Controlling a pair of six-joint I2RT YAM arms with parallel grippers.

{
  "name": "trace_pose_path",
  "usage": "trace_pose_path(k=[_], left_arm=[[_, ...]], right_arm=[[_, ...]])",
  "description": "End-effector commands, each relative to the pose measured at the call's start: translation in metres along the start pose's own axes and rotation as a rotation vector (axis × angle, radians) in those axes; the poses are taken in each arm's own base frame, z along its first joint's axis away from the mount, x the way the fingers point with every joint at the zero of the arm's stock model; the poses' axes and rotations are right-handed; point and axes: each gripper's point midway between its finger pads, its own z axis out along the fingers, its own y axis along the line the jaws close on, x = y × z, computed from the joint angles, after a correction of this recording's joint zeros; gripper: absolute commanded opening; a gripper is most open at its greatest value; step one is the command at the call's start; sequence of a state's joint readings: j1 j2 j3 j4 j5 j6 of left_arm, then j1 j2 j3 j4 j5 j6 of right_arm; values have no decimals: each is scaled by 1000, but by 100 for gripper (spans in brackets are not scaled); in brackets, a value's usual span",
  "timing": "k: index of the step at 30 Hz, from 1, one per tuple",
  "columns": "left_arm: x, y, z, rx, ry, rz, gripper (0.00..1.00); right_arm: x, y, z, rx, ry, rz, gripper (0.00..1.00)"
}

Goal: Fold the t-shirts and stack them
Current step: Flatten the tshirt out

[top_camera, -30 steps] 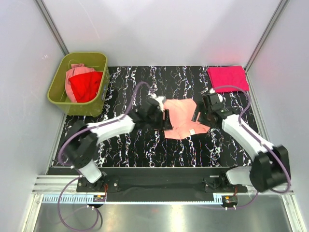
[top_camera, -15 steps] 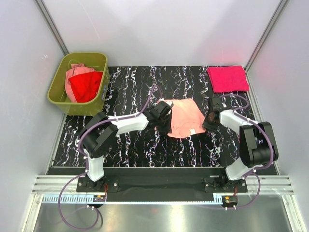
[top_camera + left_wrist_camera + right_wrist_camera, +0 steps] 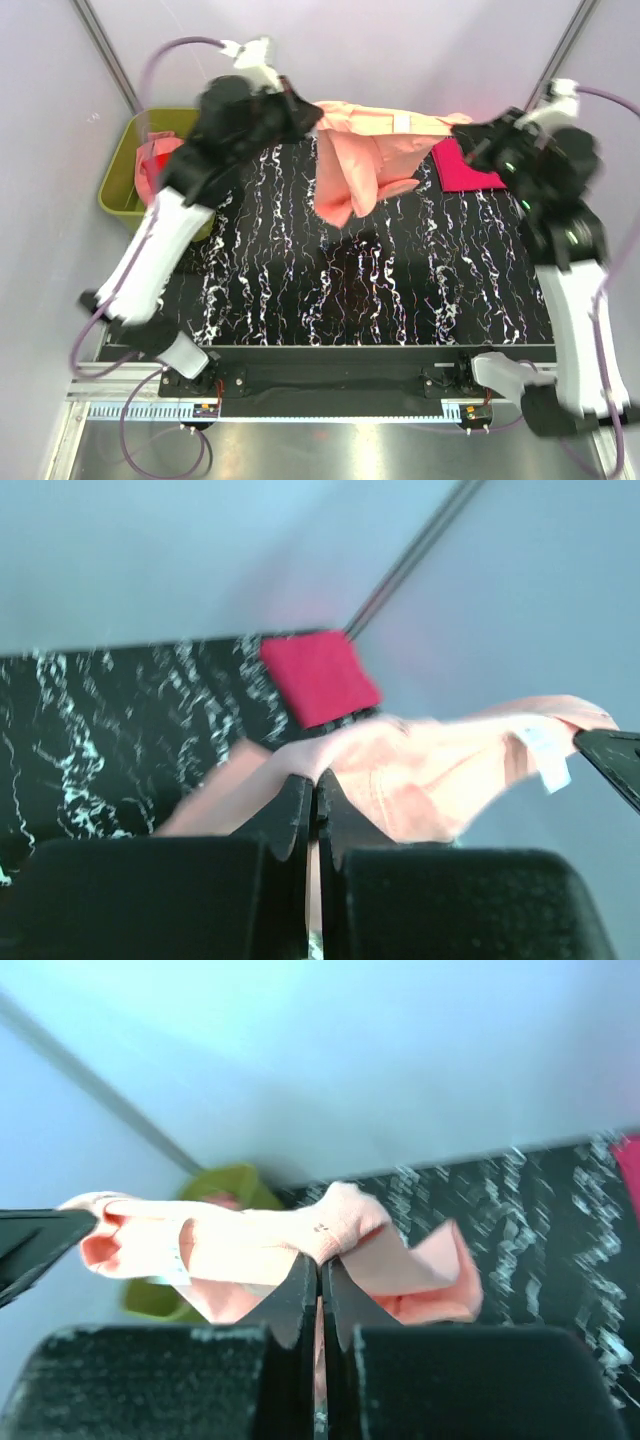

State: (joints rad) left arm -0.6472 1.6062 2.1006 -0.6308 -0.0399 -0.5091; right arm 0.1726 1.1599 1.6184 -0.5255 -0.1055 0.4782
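The left fingers (image 3: 288, 815) and the right fingers (image 3: 290, 1295) are each clamped on an edge of the salmon shirt (image 3: 365, 150) — flat on the surface (image 3: 300, 285) a moment ago, now lifted and stretched between them over its far side — probably to re-lay it for folding.

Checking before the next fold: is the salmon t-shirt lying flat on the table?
No, the left gripper and right gripper hold the salmon t-shirt stretched above the table.

The right gripper (image 3: 319, 1264) pinches the salmon t-shirt (image 3: 250, 1235), stretched leftward above the bench (image 3: 560, 1190); a blurred green shape, probably a bin (image 3: 232, 1181), sits beyond.
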Motion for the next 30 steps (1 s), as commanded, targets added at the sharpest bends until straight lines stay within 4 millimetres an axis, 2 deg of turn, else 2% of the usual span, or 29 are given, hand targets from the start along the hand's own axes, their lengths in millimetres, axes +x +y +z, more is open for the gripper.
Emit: trace_pose_path(k=[1, 2, 3, 5, 6, 7, 10, 13, 15, 17, 18, 19, 20, 21, 22, 23, 24, 25, 26, 27, 29, 30], left_arm=[[47, 14, -27, -27, 151, 26, 0], [55, 18, -28, -33, 162, 25, 0], [79, 32, -26, -62, 215, 27, 0], [87, 32, -38, -39, 230, 30, 0], [101, 36, -39, -38, 267, 28, 0], [104, 30, -47, 1, 281, 17, 0], [115, 27, -58, 33, 309, 5, 0], [124, 26, -61, 69, 345, 5, 0], [134, 29, -56, 103, 390, -14, 0], [154, 48, -40, 75, 444, -21, 0], [158, 63, -33, 53, 464, -38, 1], [176, 80, -19, 23, 520, -46, 2], [181, 94, -11, -1, 540, -52, 4], [188, 107, -2, -32, 562, -48, 5], [210, 127, 13, -78, 622, -45, 6], [211, 135, 20, -98, 637, -45, 10], [215, 142, 27, -110, 649, -39, 15], [229, 155, 37, -132, 682, -33, 20], [228, 159, 44, -144, 671, -27, 27], [228, 167, 48, -176, 664, -18, 41], [233, 179, 48, -235, 665, -6, 50], [233, 185, 46, -266, 652, 10, 54]], right_arm=[[46, -5, -13, -19, 141, 61, 0], [52, -3, -20, -35, 155, 84, 0], [70, -7, -21, -42, 202, 100, 0], [78, -7, -30, -43, 226, 118, 0], [81, -6, -34, -53, 239, 118, 0], [82, -5, -39, -53, 251, 115, 0], [73, 5, -50, -83, 242, 109, 0], [74, 3, -47, -67, 244, 113, 0], [82, -5, -39, -50, 253, 117, 0], [97, -23, -25, 12, 281, 122, 0], [115, -37, -18, 56, 323, 128, 0], [131, -49, -6, 92, 363, 132, 0], [152, -64, 0, 129, 410, 138, 0], [165, -72, 7, 142, 437, 140, 0], [180, -83, 23, 156, 464, 136, 0], [196, -94, 31, 174, 496, 133, 0], [203, -102, 41, 186, 508, 123, 0], [211, -112, 49, 212, 533, 94, 0], [228, -135, 62, 291, 577, 73, 0], [224, -138, 71, 310, 582, 55, 0], [233, -151, 91, 345, 610, 37, 0], [238, -153, 94, 350, 635, 39, 0]])
